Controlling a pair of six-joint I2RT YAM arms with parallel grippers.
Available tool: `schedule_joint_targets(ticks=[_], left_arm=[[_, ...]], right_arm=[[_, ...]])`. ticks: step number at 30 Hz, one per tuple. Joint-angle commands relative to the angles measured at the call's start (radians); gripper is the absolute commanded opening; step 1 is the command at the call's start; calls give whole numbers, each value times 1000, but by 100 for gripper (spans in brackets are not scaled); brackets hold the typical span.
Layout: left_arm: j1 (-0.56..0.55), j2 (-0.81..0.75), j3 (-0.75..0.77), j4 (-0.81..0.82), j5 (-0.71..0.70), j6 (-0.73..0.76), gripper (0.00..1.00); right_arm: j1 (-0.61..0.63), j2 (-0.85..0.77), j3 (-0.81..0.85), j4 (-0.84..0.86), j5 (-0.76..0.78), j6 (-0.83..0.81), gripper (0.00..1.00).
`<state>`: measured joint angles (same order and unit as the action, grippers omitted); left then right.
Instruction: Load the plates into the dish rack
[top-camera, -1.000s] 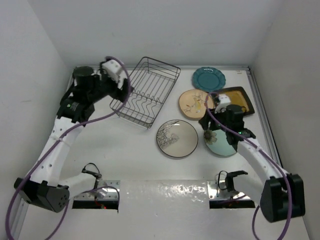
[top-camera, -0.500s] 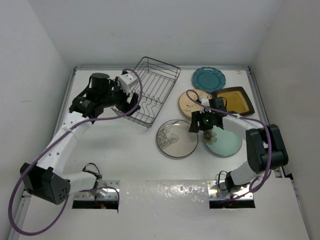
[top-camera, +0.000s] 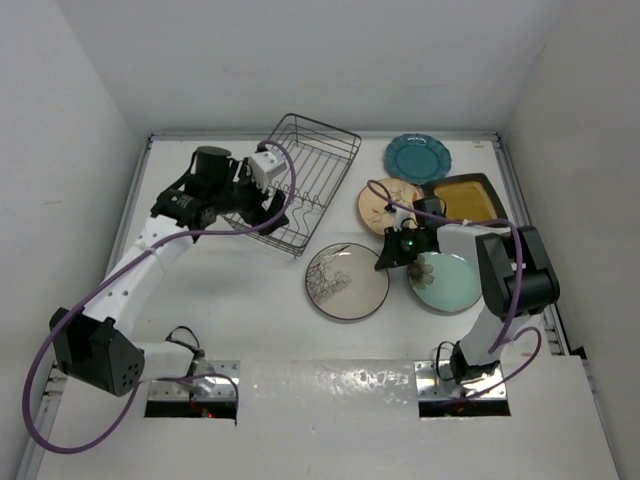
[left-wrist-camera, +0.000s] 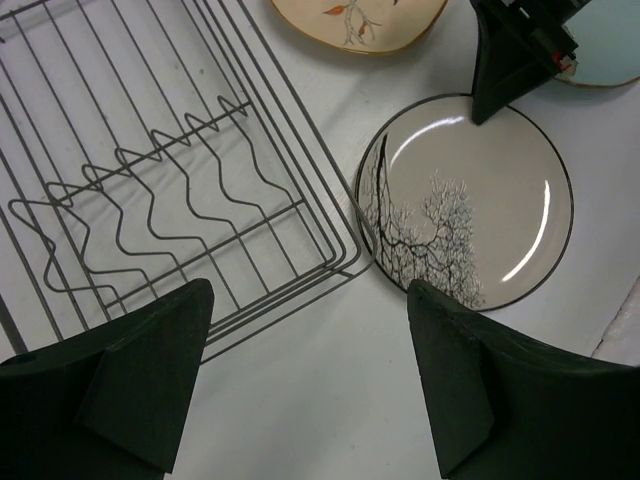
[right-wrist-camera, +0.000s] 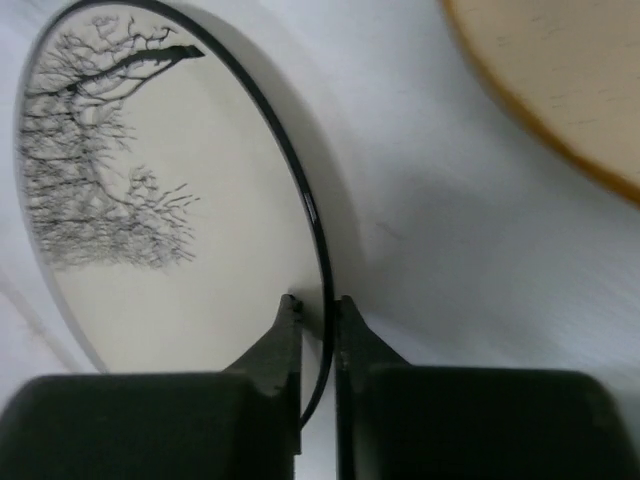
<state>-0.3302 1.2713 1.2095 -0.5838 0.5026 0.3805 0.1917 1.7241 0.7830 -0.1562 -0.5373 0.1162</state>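
Note:
My right gripper (right-wrist-camera: 318, 320) is shut on the right rim of the grey dark-rimmed plate (right-wrist-camera: 170, 200), which has a black tree pattern and lies in the middle of the table (top-camera: 347, 281). From above, the right gripper (top-camera: 387, 256) sits low at that rim. The dark wire dish rack (top-camera: 290, 185) stands at the back left with nothing in it. My left gripper (top-camera: 275, 212) hovers open over the rack's near right side, nothing between its fingers (left-wrist-camera: 150, 380). Below it are the rack's corner (left-wrist-camera: 180, 180) and the grey plate (left-wrist-camera: 465, 205).
A scalloped teal plate (top-camera: 418, 156) lies at the back right. In front of it are the cream floral plate (top-camera: 383, 205) and the square amber plate (top-camera: 472, 200). A pale aqua plate (top-camera: 447, 281) lies right of the grey one, under the right arm.
The right gripper swung down to the grey plate's right rim and shut on it; the plate slid slightly left. The left arm moved right over the rack, still open.

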Motion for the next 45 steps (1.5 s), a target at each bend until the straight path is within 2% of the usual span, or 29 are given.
schedule_joint_targets(ticks=[1,2,5,7,11,16,24,31,33,36,37,40,43,45], left_arm=[[-18,13,19,12,48,17,76],[-26,26,18,10,51,17,76],[-55,62,18,1,73,30,87],[-90,86,27,-5,67,46,89],[-257,213,84,-49,1,84,94],[-313,335,159,-28,44,80,95],[-337,442,199,64,19,116,95],[-385,540,174,70,50,173,94],[-385,545,162,87,45,167,86],[-385,553,156,108,63,155,63],[-385,559,160,108,83,134,45],[-385,562,182,98,79,66,0],[-385,534,186,113,27,-17,0],[-385,510,189,121,7,-69,0]], right_arm=[[9,45,2,12,-76,-26,0],[9,46,-1,24,-82,-32,0],[9,19,-5,32,-101,-71,0],[9,-50,-31,52,-108,-88,0],[9,-188,-90,150,-157,-140,0],[11,-313,-152,224,-207,-162,0],[9,-391,-209,305,-285,-164,0],[8,-458,-245,389,-329,-136,0],[3,-492,-252,397,-331,-135,0],[-6,-520,-271,444,-332,-116,0],[-14,-529,-274,458,-334,-90,0],[-21,-531,-274,457,-337,-78,0],[-21,-546,-280,457,-328,-63,0],[-24,-560,-275,446,-259,-46,0]])
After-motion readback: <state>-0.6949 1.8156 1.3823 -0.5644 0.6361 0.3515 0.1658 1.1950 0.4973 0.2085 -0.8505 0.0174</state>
